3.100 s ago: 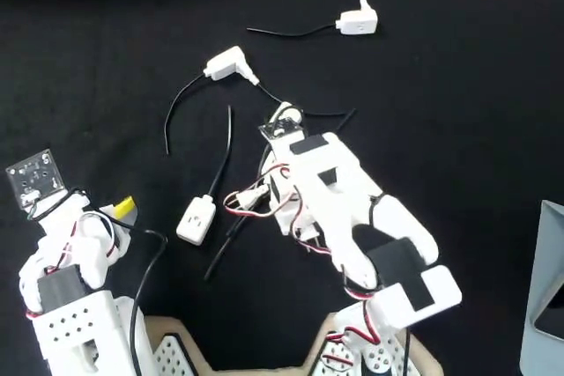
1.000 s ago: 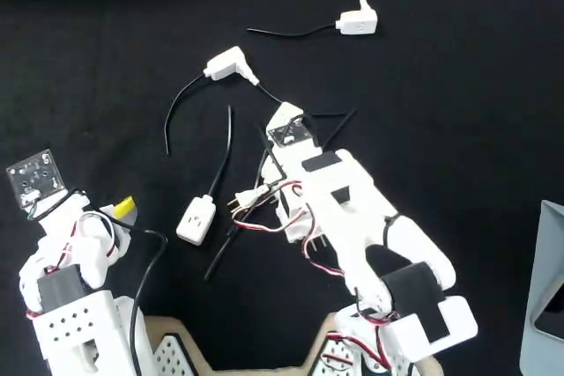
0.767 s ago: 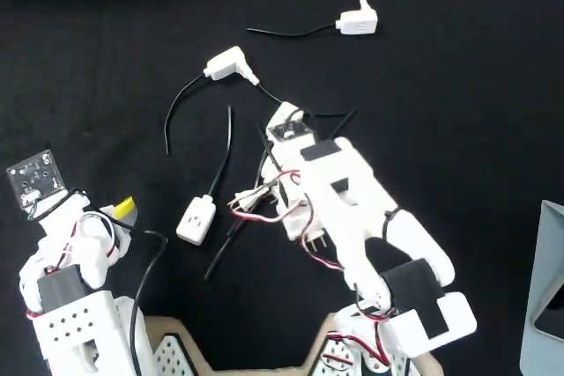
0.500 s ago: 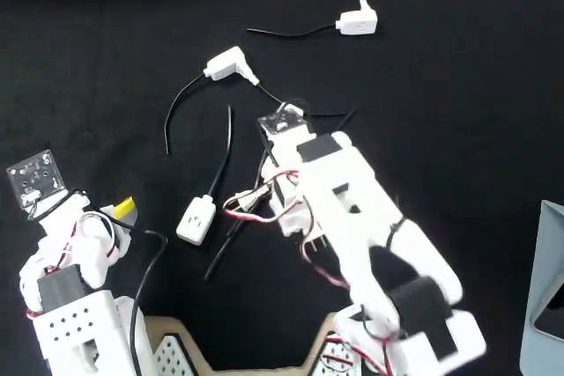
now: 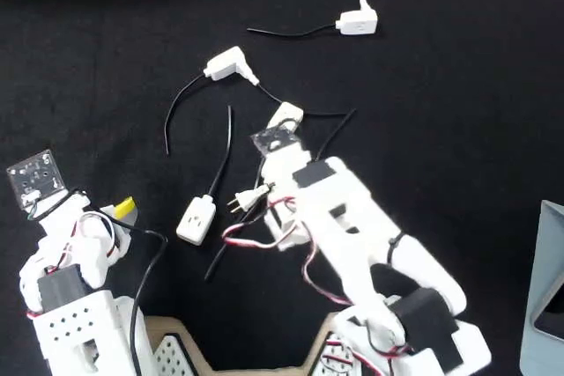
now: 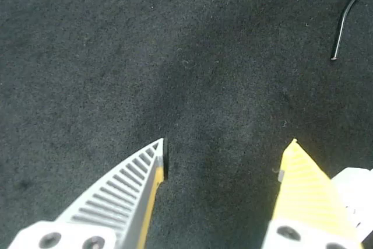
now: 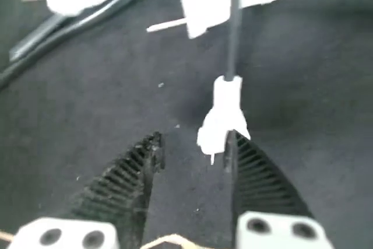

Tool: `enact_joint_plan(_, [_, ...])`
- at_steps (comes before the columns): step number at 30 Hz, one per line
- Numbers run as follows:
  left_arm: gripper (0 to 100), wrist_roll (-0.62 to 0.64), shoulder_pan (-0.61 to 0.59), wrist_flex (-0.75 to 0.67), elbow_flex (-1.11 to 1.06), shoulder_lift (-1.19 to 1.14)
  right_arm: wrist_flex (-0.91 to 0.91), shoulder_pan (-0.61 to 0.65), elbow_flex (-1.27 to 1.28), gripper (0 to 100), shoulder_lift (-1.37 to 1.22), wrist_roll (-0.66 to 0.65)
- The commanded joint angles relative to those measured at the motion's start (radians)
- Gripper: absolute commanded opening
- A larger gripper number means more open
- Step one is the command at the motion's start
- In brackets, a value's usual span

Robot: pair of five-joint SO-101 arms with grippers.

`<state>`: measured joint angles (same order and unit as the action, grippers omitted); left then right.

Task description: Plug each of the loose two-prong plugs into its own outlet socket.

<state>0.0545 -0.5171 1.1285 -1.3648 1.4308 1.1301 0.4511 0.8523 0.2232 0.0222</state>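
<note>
- Right wrist view: the right jaws stand spread apart, grasping nothing, low over the black worktop [image 7: 70, 103].
- A small white plug [image 7: 224, 122] lies partly in the gap. It sits against the inner face of one finger [image 7: 256, 173] and apart from the other, so it is off-centre in the opening.
- Its long axis runs along the direction in which the jaws point, and its thin cord [image 7: 233, 39] leads straight away from the wrist.
- A squeeze would close across the plug's narrow body, but I judge that the jaws need a small sideways shift first to centre it.
- Beyond it lie more blurred white pieces, one with a bare prong [image 7: 166, 25] sticking out. I cannot tell which of them is a plug and which a socket.
- High view: the right arm [image 5: 352, 217] stretches over the middle of the worktop, among the cords.
- A pronged plug [image 5: 251, 195] lies just beside that arm, with its prongs aimed toward a socket block [image 5: 196, 220] near it. I cannot tell whether this is the plug seen between the jaws.
- The left jaws are also spread with nothing between them, over dark worktop with a cord end [image 6: 344, 24] some way off.
- The left arm [image 5: 66, 279] sits at the near edge, well apart from the pronged plug, so the right arm is plainly the nearer one.
</note>
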Motion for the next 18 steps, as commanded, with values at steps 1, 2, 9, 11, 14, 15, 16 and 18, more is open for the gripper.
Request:
enact_joint_plan(1, [31, -0.006, -0.012, -0.018, 0.004, 0.008, -0.058, -0.071, 0.001, 18.1, -0.073, -0.037])
enact_joint_plan(2, [31, -0.006, -0.012, -0.018, 0.004, 0.008, -0.066, -0.077, 0.001, 18.1, -0.088, -0.041])
enact_joint_plan(9, [31, -0.006, -0.012, -0.018, 0.004, 0.008, -0.066, -0.081, -0.025, 18.0, -0.125, -0.041])
enact_joint_plan(11, [31, -0.006, -0.012, -0.018, 0.004, 0.008, -0.068, -0.081, -0.025, 16.5, -0.125, -0.041])
enact_joint_plan(14, [31, -0.006, -0.012, -0.018, 0.004, 0.008, -0.074, -0.081, -0.028, 8.8, -0.125, -0.041])
enact_joint_plan(15, [31, -0.006, -0.012, -0.018, 0.004, 0.008, -0.074, -0.081, -0.036, 6.4, -0.125, -0.041])
enact_joint_plan(16, [31, -0.008, -0.012, -0.018, 0.004, 0.008, -0.071, -0.083, -0.042, 4.4, -0.125, -0.041])
enact_joint_plan(18, [31, -0.008, -0.012, -0.018, 0.004, 0.008, -0.066, -0.084, -0.050, 1.7, -0.125, -0.041])
